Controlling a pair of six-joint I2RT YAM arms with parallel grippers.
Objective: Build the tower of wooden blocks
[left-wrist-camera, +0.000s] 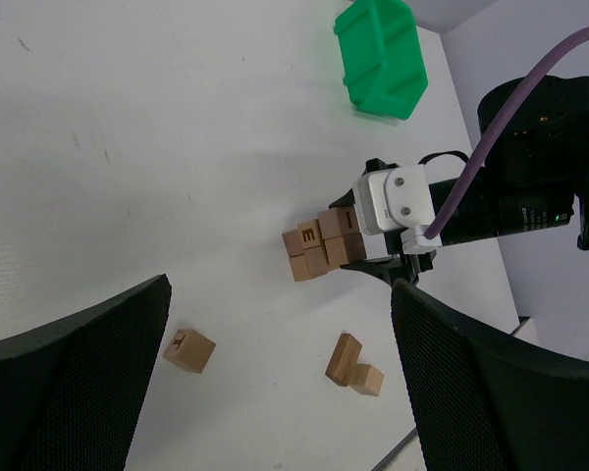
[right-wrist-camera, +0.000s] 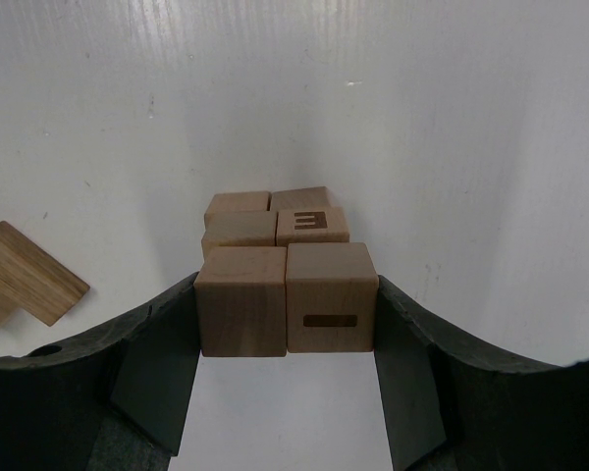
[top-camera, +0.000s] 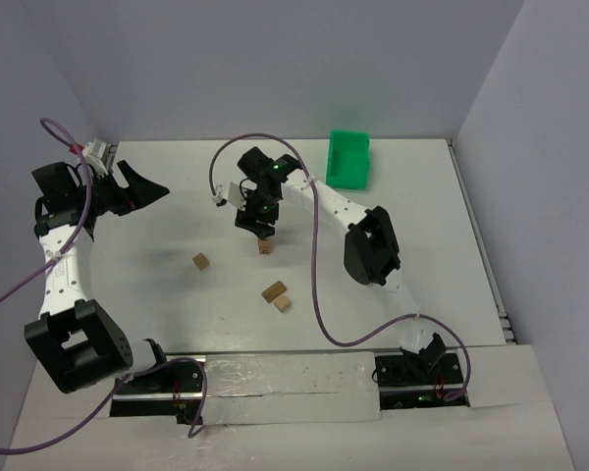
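Wood blocks (right-wrist-camera: 240, 299), two side by side, sat clamped between the right pincer's (right-wrist-camera: 287, 294) fingers, directly over the tower (right-wrist-camera: 238, 228) on the white surface (right-wrist-camera: 422, 118). The left pincer (left-wrist-camera: 280, 289) hung wide apart, empty, well left of it. Three loose cubes (top-camera: 201, 261) lay nearby.

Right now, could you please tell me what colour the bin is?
The bin is green; left wrist view.

The right arm (top-camera: 329, 204) crowds the tower (left-wrist-camera: 309, 253) from above and right (its left flank stands open).
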